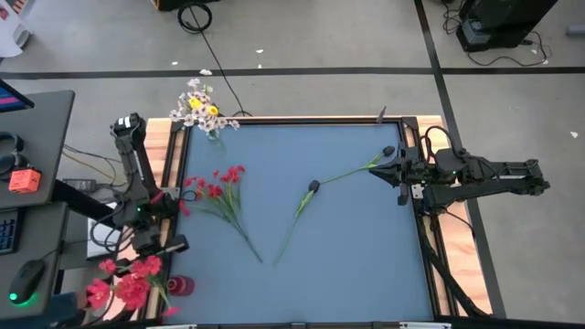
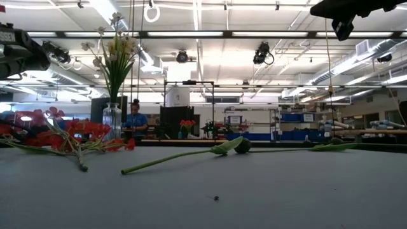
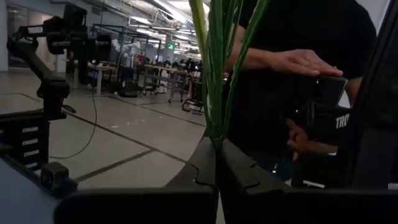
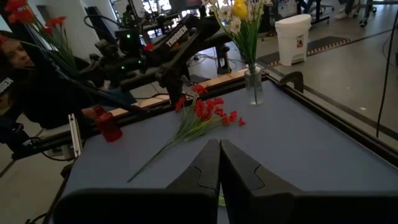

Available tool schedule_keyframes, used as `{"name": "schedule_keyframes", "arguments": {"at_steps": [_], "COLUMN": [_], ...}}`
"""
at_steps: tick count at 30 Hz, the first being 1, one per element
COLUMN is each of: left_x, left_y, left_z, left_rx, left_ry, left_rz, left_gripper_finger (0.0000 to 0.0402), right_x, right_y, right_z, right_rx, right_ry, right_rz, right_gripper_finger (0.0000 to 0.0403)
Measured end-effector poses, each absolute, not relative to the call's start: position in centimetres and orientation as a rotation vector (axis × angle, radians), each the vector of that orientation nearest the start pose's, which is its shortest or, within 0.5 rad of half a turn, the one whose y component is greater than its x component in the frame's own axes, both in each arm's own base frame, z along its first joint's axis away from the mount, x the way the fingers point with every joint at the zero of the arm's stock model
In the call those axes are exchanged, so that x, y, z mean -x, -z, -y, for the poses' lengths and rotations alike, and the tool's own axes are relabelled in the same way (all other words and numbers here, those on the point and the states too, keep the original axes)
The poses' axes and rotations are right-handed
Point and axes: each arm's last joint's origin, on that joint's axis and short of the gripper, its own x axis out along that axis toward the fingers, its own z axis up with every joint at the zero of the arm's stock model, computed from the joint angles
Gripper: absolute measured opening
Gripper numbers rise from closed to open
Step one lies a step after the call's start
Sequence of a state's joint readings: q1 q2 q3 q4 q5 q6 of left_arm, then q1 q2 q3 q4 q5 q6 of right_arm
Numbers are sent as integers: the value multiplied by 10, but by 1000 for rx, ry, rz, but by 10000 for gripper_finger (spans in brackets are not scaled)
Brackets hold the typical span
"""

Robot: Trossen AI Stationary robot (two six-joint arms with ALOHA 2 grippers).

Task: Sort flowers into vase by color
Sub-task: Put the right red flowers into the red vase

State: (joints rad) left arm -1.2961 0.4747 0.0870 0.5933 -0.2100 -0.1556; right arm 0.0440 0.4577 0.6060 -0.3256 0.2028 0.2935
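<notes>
- The blue tabletop (image 1: 366, 256) is taking the middle of the high view, with a wooden frame (image 1: 169, 151) along its left side and dark rails along the right side.
- The left pincer (image 3: 216, 155) is sitting off the tabletop's left edge, near the front left corner, with its fingers pressed together on green stems (image 3: 217, 74); these stems are rising straight up from the fingertips in the left wrist view.
- A red bunch (image 1: 123, 283) is showing at that same corner, outside the blue surface, beside a small red vase (image 1: 180, 286).
- A glass vase (image 1: 212, 128) with white and yellow flowers (image 1: 199, 105) is standing at the back left corner, just at the edge.
- A red sprig (image 1: 219, 192) is lying flat on the left part of the tabletop, its stem pointing toward the centre.
- A dark bud (image 1: 313, 186) on a long stem is lying near the centre, its stem's end close to that of the red sprig.
- Another green stem (image 1: 352, 172) is lying toward the right edge, with its end near the right pincer (image 1: 391, 164).
- The right pincer is hanging over the right edge, fingers pressed together and holding nothing that I can see.
- The right front part of the tabletop is lying bare.
- A person's hand (image 3: 301, 62) is resting on equipment beyond the left edge.
</notes>
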Motion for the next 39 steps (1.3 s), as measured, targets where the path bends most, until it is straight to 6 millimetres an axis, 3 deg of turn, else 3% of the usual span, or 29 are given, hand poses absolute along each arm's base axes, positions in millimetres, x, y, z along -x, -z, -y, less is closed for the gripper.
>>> {"name": "schedule_keyframes", "arguments": {"at_steps": [8,17,30,39], "left_x": [-40,-40,-42,-39], "left_y": [-188,-186,-186,-187], "left_z": [119,119,118,119], "left_rx": [296,360,373,333], "left_ry": [1096,1077,1016,1048], "left_rz": [70,12,14,42], "left_gripper_finger": [4,8,86,98], "right_x": [-111,-111,-111,-111], "right_y": [-299,-299,-299,-299], "right_z": [1,1,1,1], "right_rx": [-270,-270,-270,-270], "right_ry": [183,183,183,183], "right_rz": [-152,-151,-151,-151], "right_gripper_finger": [19,19,19,19]}}
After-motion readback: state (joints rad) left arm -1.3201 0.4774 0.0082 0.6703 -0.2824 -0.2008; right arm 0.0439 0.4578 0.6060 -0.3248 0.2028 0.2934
